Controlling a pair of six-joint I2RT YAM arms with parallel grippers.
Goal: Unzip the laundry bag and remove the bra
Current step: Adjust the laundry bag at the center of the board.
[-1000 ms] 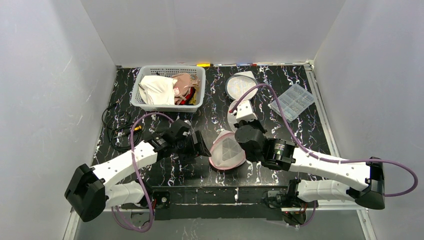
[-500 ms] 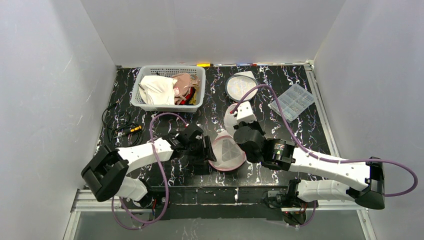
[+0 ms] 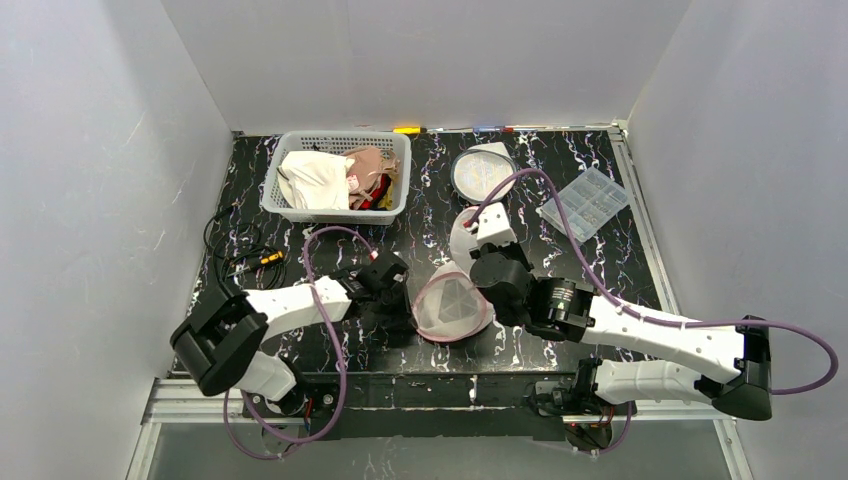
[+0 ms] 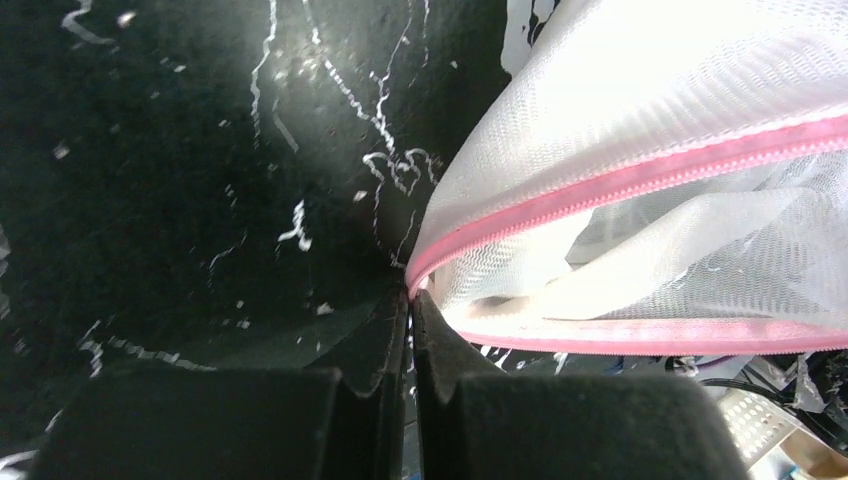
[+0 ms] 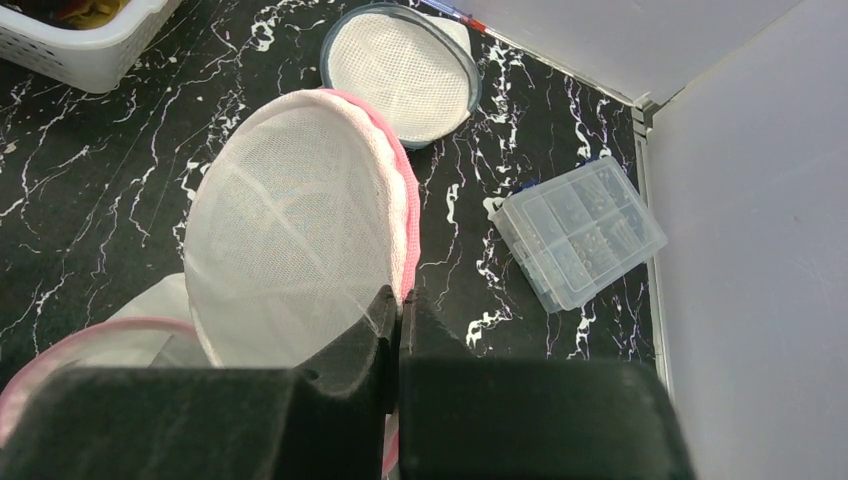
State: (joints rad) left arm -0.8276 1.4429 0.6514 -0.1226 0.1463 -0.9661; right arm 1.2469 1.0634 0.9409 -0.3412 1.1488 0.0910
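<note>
Left wrist view: the left end effector (image 4: 410,305) has come in from the left and now pinches the pink zipper edge (image 4: 620,185) of the laundry bag (image 4: 640,90), by the middle of the table's (image 3: 430,200) near edge. Behind it, the right end effector (image 5: 400,310) pinches the lifted flap (image 5: 290,230), so the bag gapes and only its own white mesh folds show inside.

Robot lab test cell: plain white walls (image 3: 100,150) boxing in a black marbled table (image 3: 430,205), loose cables (image 3: 232,255) at middle left, metal frame (image 3: 470,412) along the bottom.
</note>
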